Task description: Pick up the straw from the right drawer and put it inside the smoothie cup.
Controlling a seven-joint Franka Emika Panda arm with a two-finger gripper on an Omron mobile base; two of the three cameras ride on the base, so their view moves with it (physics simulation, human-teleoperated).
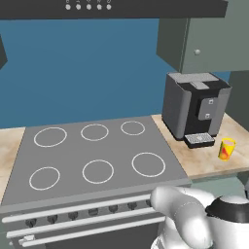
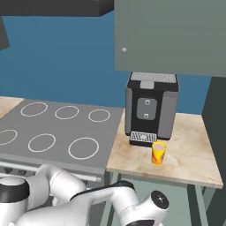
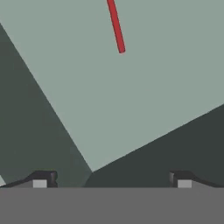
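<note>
one thin red straw [image 3: 116,27] lying on the pale grey-green drawer floor [image 3: 131,96], well ahead of the wide-open, empty claw [image 3: 112,179], long axis running almost straight away from it.

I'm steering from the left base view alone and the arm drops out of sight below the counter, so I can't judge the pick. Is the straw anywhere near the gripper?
Observer: Yes. In the hand view the red straw lies on the pale grey-green floor of the right drawer, ahead of the gripper.
Operator: Is it held?
Observer: No. The jaws stand wide open, and the straw's near end lies well clear of both fingertips.
Operator: Does anything stand between the cup and the machine?
Observer: No. In the right base view the yellow smoothie cup stands apart on the counter, just in front of the coffee machine and its drip tray.
</note>
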